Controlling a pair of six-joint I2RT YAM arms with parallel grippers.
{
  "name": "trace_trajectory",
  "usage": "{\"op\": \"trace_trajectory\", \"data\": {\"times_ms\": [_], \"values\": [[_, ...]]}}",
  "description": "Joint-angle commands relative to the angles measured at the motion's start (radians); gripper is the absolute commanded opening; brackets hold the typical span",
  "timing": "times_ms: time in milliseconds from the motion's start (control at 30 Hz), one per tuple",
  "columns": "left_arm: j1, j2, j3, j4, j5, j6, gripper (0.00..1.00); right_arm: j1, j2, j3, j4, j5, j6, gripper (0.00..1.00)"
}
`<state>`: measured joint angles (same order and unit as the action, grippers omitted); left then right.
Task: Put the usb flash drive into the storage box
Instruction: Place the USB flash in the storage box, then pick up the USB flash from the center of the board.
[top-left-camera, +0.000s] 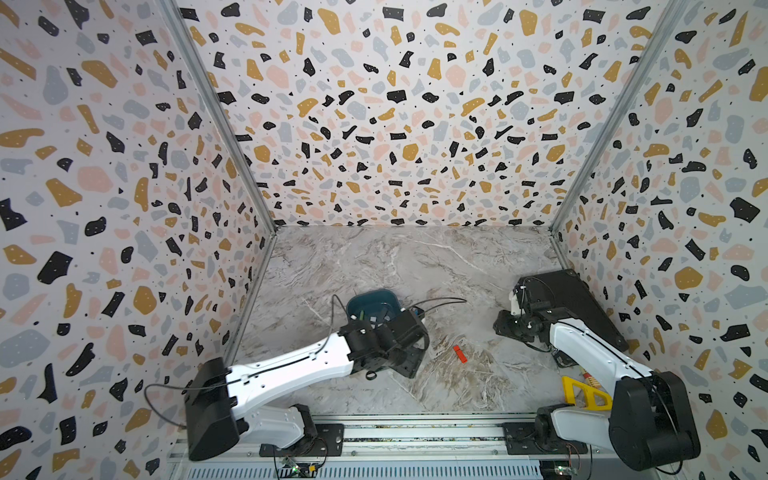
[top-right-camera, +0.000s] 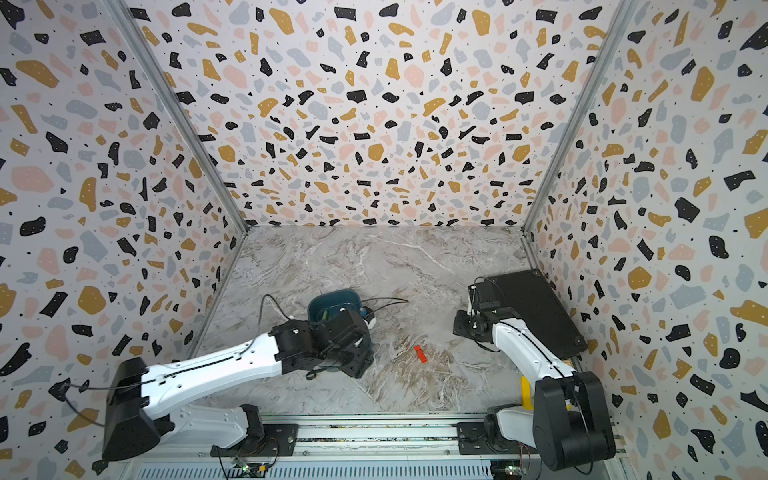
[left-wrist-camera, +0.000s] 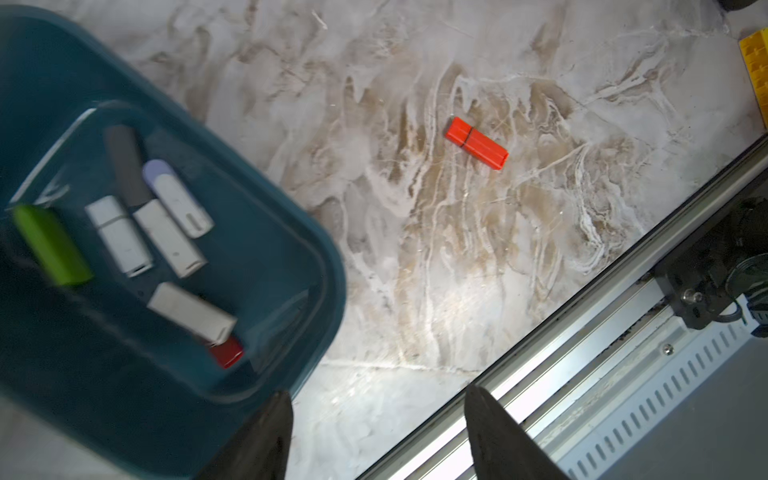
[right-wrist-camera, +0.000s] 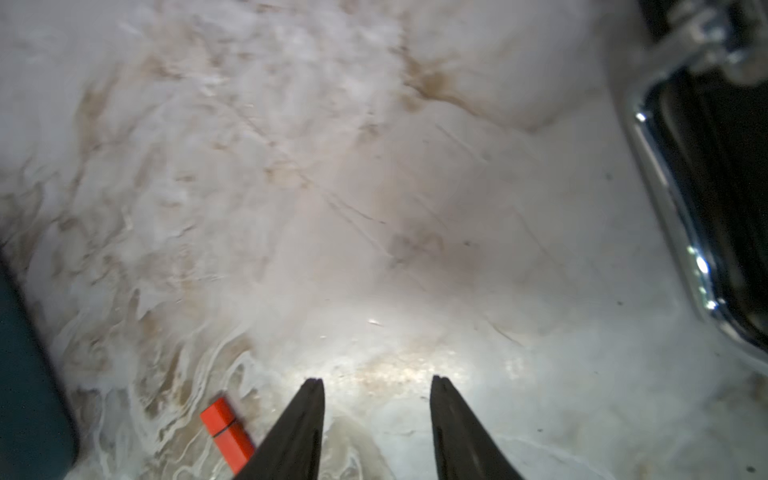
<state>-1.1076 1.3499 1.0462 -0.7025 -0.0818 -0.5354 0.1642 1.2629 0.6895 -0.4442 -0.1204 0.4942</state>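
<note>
The storage box (left-wrist-camera: 253, 195) holds green, red and perhaps four pale sticks (left-wrist-camera: 120, 239) while the usb flash drive (left-wrist-camera: 476, 143) lies on the tabletop (left-wrist-camera: 415, 299), left fingers (left-wrist-camera: 266, 444) and right fingers (right-wrist-camera: 299, 432) spread, empty.

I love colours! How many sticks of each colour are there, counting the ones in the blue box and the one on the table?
green stick: 1
white sticks: 4
grey stick: 1
dark red stick, half hidden: 1
orange stick, on the table: 1
Total: 8

No legible text or labels.
</note>
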Motion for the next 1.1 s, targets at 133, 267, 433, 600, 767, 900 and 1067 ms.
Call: {"op": "trace_trajectory", "data": {"times_ms": [133, 267, 433, 600, 767, 900, 1067], "values": [[-0.146, 0.330, 0.207, 0.087, -0.030, -0.155, 0.73, -0.055, 0.026, -0.022, 0.094, -0.037, 0.049, 0.47], [-0.155, 0.512, 0.342, 0.036, -0.076, -0.182, 0.73, -0.060, 0.054, -0.030, 0.107, -0.062, 0.057, 0.47], [-0.155, 0.686, 0.518, -0.058, -0.104, -0.181, 0.73, -0.061, 0.052, -0.043, 0.118, -0.072, 0.058, 0.47], [-0.152, 0.788, 0.619, -0.126, -0.130, -0.169, 0.70, -0.061, 0.043, -0.045, 0.120, -0.087, 0.055, 0.47], [-0.137, 0.833, 0.632, -0.114, -0.127, -0.173, 0.68, -0.061, 0.038, -0.064, 0.137, -0.114, 0.060, 0.47], [-0.112, 0.860, 0.636, -0.079, -0.103, -0.159, 0.67, -0.062, 0.045, -0.069, 0.152, -0.137, 0.067, 0.47], [-0.100, 0.884, 0.657, -0.047, -0.074, -0.135, 0.65, -0.061, 0.042, -0.076, 0.164, -0.142, 0.071, 0.47]]}}
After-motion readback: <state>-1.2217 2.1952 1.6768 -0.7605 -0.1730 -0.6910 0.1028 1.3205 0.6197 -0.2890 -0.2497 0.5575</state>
